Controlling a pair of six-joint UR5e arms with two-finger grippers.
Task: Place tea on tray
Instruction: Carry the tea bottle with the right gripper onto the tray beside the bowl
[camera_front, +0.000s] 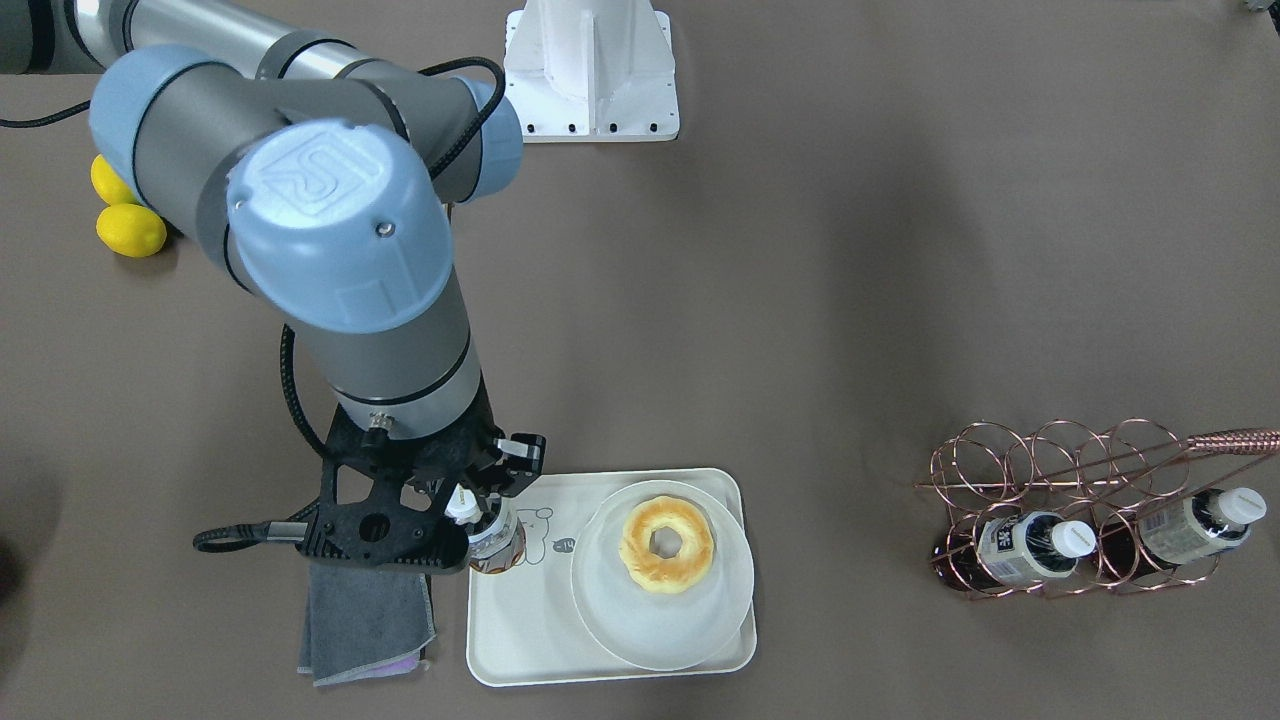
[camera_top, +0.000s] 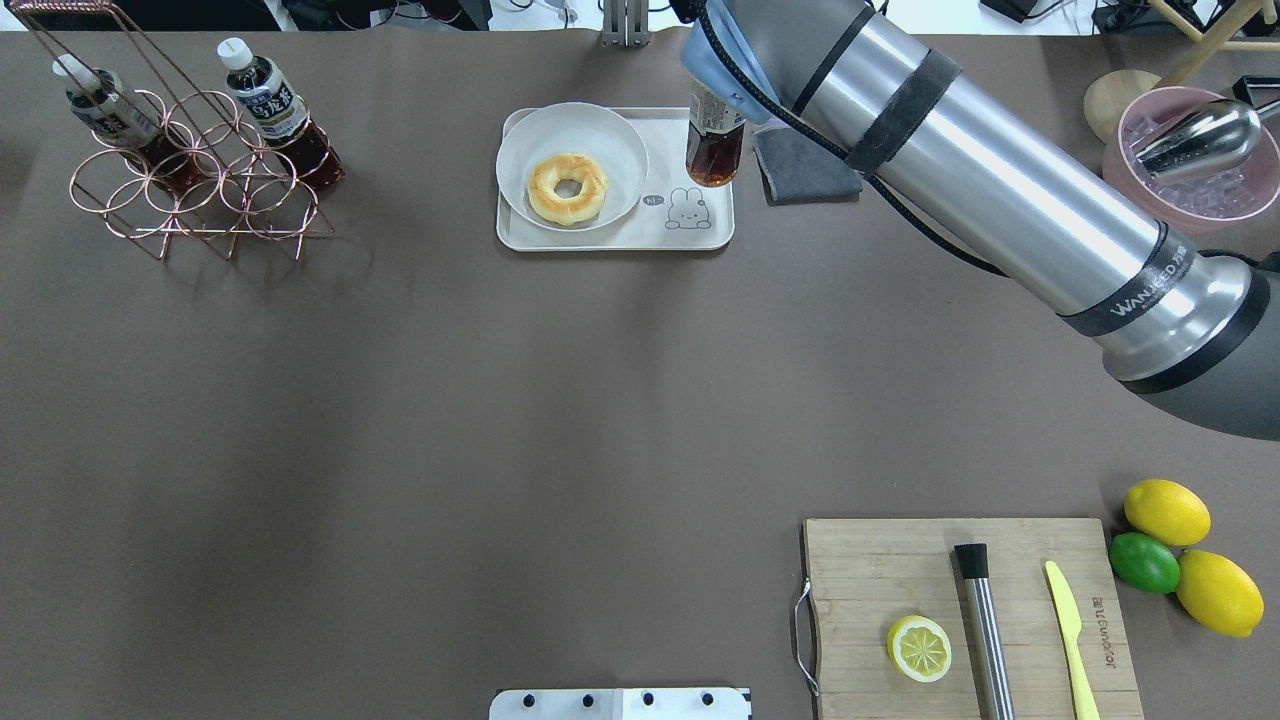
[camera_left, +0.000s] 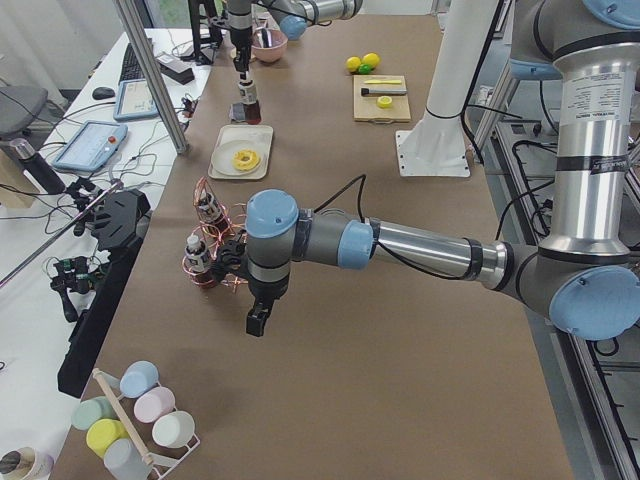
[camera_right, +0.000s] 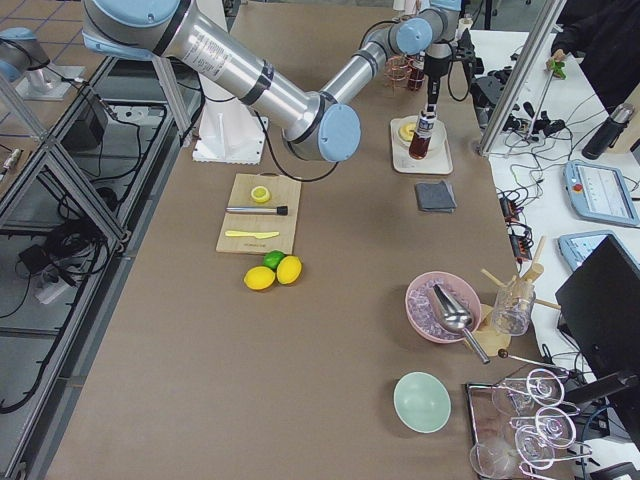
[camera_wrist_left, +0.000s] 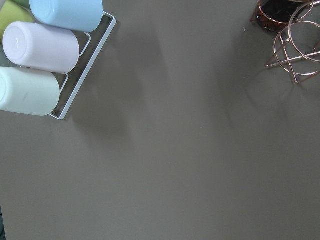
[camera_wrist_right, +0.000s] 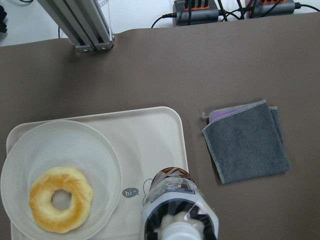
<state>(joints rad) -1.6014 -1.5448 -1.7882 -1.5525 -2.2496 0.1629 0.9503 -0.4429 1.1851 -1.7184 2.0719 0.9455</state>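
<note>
The tea (camera_front: 492, 540) is a small bottle of dark reddish-brown liquid with a white cap. It stands upright over the tray's (camera_front: 520, 640) corner by the bear drawing. My right gripper (camera_front: 470, 505) is shut on its neck from above. The right wrist view looks straight down on the tea (camera_wrist_right: 172, 192) and the cream tray (camera_wrist_right: 155, 130). Whether the tea (camera_top: 714, 135) rests on the tray (camera_top: 690, 235) or hangs just above it, I cannot tell. My left gripper (camera_left: 258, 320) shows only in the exterior left view, low beside the copper rack; its state is unclear.
A white plate with a doughnut (camera_front: 665, 545) fills the tray's other half. A folded grey cloth (camera_top: 805, 165) lies right beside the tray. A copper rack (camera_top: 190, 150) holds two more bottles. A cutting board (camera_top: 960, 610), lemons (camera_top: 1165, 510) and a pink ice bowl (camera_top: 1190, 150) stand on the right.
</note>
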